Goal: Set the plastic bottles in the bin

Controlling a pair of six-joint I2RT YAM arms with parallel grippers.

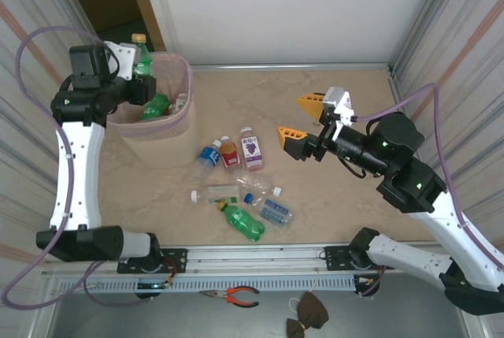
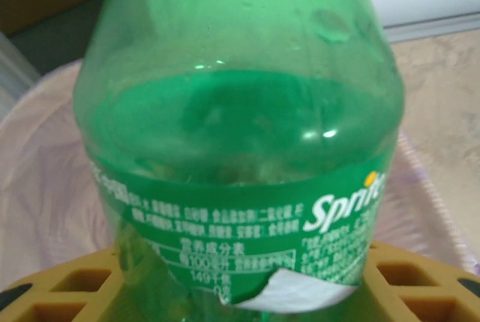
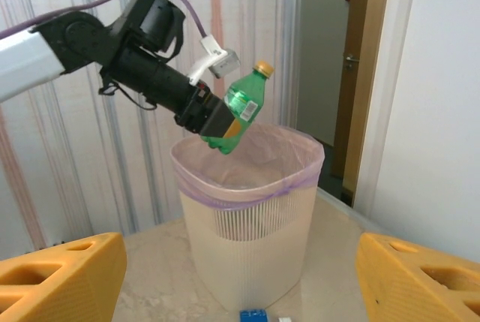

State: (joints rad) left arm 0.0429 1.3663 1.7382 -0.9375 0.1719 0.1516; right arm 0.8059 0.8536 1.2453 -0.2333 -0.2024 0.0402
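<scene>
The left gripper [image 3: 223, 128] pinches the Sprite bottle [image 3: 244, 104] above the bin's [image 3: 247, 239] far rim. It should let go over the middle. The right gripper [image 1: 289, 116] is spread, empty.

Poised over the bin [image 3: 247, 232], the green bottle [image 2: 240, 134] loses its cap and base to the frame edges in the left wrist view, its label's fine print too small to read. The left gripper [image 3: 219, 123] clamps it, only the tips of its yellow fingers [image 2: 67, 284] hidden behind the plastic. From above, the left arm [image 1: 75, 157] masks part of the bin's contents, count unclear. The right gripper [image 1: 302, 121] has its fingers [image 3: 60, 277] cropped at the bottom edge of its wrist view, alongside a cut-off blue-labelled item [image 3: 253, 314].
</scene>
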